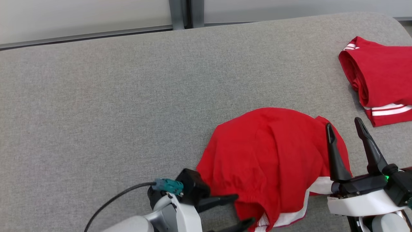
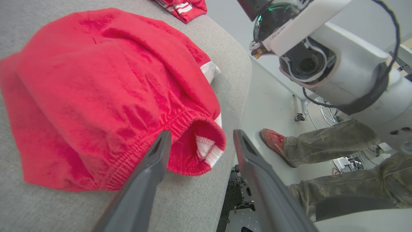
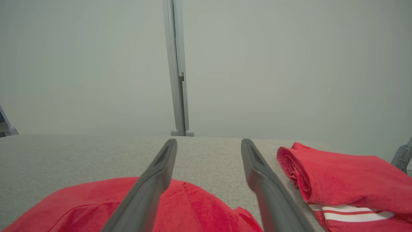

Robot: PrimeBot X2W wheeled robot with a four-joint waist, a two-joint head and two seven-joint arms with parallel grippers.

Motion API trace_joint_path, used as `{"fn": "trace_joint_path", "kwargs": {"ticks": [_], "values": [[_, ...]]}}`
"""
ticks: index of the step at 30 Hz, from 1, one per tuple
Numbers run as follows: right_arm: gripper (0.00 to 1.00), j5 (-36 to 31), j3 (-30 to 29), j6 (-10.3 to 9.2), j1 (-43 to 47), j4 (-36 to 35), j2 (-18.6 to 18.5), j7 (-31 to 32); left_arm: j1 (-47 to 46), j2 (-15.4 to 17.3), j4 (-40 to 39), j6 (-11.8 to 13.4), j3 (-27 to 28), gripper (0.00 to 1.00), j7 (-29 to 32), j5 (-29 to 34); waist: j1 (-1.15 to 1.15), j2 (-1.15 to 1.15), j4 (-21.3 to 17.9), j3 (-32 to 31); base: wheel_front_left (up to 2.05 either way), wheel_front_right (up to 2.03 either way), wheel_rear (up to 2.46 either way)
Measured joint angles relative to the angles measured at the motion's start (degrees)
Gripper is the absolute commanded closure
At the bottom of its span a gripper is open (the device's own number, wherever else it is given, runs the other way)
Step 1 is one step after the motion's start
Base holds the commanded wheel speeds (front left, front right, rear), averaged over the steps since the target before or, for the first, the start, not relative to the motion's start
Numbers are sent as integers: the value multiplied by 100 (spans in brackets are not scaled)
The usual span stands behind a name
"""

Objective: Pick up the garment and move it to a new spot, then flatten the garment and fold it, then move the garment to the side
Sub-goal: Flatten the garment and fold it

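The garment [image 1: 270, 161] is a pair of red shorts with white trim, lying in a crumpled heap on the grey padded table [image 1: 128, 96] near its front edge. My left gripper [image 1: 244, 209] is at the heap's near-left corner, fingers pointing right. In the left wrist view the left gripper [image 2: 202, 135] is open, and the elastic waistband corner of the garment [image 2: 96, 96] lies loose between its fingers. My right gripper [image 1: 344, 125] stands open over the heap's right edge, holding nothing. The right wrist view shows the right gripper [image 3: 209, 143] above the garment [image 3: 193, 209].
A second red garment [image 1: 383, 77], folded, with white stripes, lies at the table's far right, also seen as the folded garment [image 3: 347, 180]. Below the table's front edge [image 2: 238, 80] a person's foot in a red shoe [image 2: 273, 141] rests on the floor.
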Motion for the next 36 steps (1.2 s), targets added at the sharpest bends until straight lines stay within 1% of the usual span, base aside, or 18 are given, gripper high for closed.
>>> {"fn": "trace_joint_path", "kwargs": {"ticks": [6,8,10,11,14,16,19,25,32,33,34,36], "values": [[0,4,-21,0,5,-31,-57,0,-48,-32,-287,0,-404,0,36,133,0,0,11,68,0,0,0],[0,4,-16,0,3,-42,-85,0,-175,-35,-275,0,-670,0,87,437,0,0,15,110,0,0,0],[0,5,-5,0,-10,-58,-118,0,-338,-37,-120,0,-898,0,66,969,0,0,13,160,0,0,0],[0,5,-5,0,-10,-58,-118,0,-338,-37,-120,0,-898,0,66,969,0,0,13,160,0,0,0],[0,35,-7,0,-59,-69,-158,0,-451,-142,250,0,-1043,0,-135,1668,0,0,-6,232,0,0,0],[0,46,-22,0,-67,-75,-167,0,-448,-289,482,2,-1072,0,-297,1892,0,0,-22,277,0,0,0],[0,46,-55,0,-85,-86,-170,0,-444,-459,687,1,-1120,0,-397,1903,0,0,-35,357,0,0,0],[0,45,-49,0,-135,-107,-172,0,-527,-537,766,0,-1191,0,-324,1811,0,0,-80,529,0,0,0],[0,44,-121,0,-243,-135,-191,0,-583,-643,677,0,-1209,0,-122,1965,0,0,-168,736,0,0,0],[0,43,-129,0,-253,-136,-194,0,-583,-647,665,0,-1209,2,-119,1973,0,0,-175,761,0,0,0],[0,42,-135,0,-262,-145,-198,0,-581,-646,651,0,-1209,22,-104,1974,0,0,-181,784,0,0,0],[0,42,-149,0,-269,-156,-207,0,-578,-653,646,0,-1209,86,-104,2007,0,0,-190,828,0,0,0]]}}
